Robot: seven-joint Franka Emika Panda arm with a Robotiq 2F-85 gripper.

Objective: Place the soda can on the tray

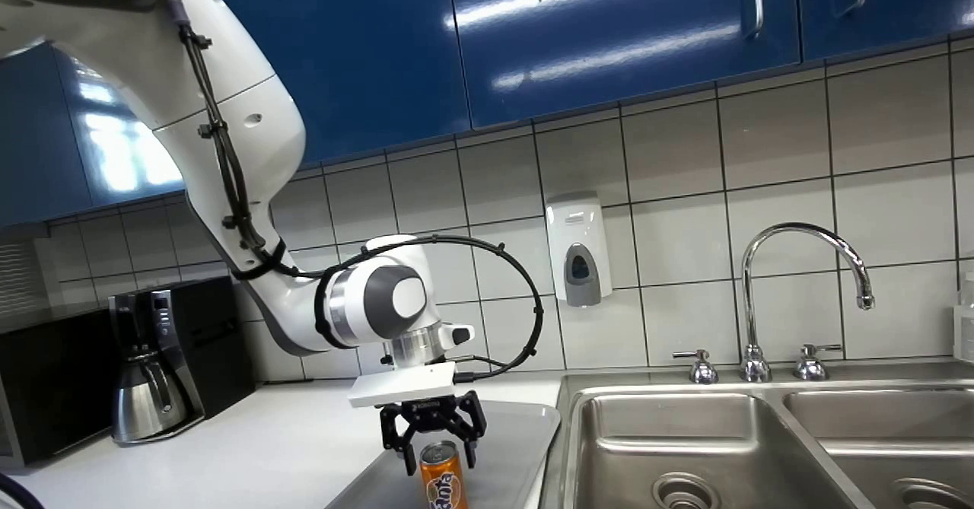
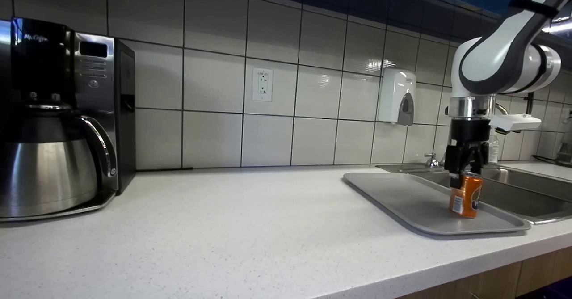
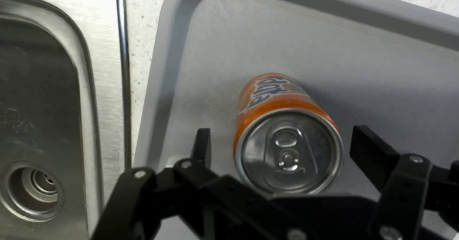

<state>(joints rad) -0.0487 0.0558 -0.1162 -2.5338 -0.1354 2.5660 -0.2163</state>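
A: Before we plan the move, where's the can (image 2: 466, 197)?
B: Upright on the tray (image 2: 397, 196), lower right of the frame in an exterior view. Long axis vertical.
A: And the claw (image 1: 440, 465)?
B: Straddling its top from above, pointing down, bottom of the frame just left of center in an exterior view. Fingers (image 3: 371, 154) spread, one each side. Wrist view shows a gap both sides, so nothing's gripped.
A: Centered?
B: Not quite. In the wrist view the can sits nearer the finger at frame right: slim gap there, wider one at frame left.
A: Next?
B: My read: placement's done, what's left is backing out. Straight up, along the can's axis. Drift sideways and the frame-right finger likely clips the can.
A: Tip risk?
B: Some, I'd guess: looks narrow for its height.
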